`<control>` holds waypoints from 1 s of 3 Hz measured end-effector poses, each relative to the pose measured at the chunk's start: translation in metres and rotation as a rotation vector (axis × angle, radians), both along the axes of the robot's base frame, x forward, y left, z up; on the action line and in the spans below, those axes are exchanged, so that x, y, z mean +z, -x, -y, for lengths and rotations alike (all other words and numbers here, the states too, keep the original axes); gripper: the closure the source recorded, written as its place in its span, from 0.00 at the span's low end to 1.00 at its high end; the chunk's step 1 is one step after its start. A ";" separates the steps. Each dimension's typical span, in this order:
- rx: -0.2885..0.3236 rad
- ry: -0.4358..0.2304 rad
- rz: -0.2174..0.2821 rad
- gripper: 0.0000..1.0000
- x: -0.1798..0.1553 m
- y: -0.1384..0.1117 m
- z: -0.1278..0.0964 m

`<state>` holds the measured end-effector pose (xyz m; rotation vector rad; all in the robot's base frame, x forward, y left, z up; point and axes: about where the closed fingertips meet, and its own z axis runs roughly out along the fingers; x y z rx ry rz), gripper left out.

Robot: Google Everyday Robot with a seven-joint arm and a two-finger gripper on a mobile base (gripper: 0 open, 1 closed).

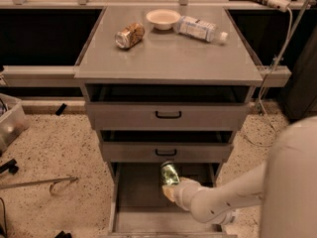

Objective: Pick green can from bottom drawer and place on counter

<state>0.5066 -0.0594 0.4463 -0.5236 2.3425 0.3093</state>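
Over the bottom drawer [133, 202], the gripper [170, 186] grasps the green can [169, 172], upright, close under the middle drawer [129, 151] front. On the counter [168, 58] above lie a tan can [130, 35], a bowl [163, 18] and a plastic bottle [200, 29], all toward its back.

The gripper [170, 188] was over the open bottom drawer [133, 192], clamped on the green can [169, 173], which stood at its far side. Higher and well behind the gripper was the desk [168, 58]. On it lay another can [129, 35] to the left, a bowl [163, 18] straight behind and a bottle [200, 29] to the right.
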 end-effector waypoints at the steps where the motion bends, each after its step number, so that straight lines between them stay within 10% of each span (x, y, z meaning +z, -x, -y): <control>1: -0.002 -0.046 0.104 1.00 0.088 -0.002 0.021; 2: 0.027 -0.156 0.198 1.00 0.191 -0.028 -0.007; 3: 0.033 -0.203 0.208 1.00 0.222 -0.036 -0.017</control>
